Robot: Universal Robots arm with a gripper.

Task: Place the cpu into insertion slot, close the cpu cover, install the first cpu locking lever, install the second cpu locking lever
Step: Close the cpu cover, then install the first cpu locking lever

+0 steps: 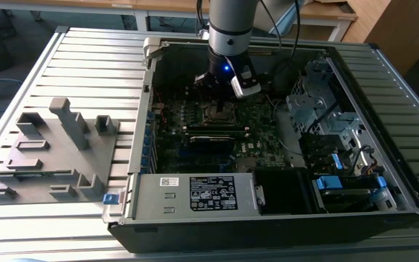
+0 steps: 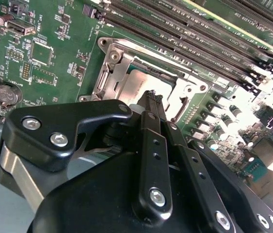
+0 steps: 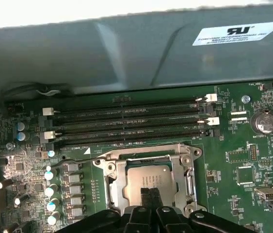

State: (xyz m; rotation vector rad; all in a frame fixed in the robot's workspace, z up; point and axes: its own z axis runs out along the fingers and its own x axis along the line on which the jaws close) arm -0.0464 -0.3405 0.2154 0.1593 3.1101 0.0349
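The gripper (image 2: 152, 96) is seen closed on nothing, its tips set straight above the chip (image 3: 148, 178), which lies flat in the socket (image 3: 190, 171)

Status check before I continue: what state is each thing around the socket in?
cpu: seated in the insertion slot, top showing.
cpu cover: down flat around the cpu.
gripper: shut, holding nothing, tips over the cpu.
memory slots: on both sides of the cpu, a module in one.
computer case: side panel off.
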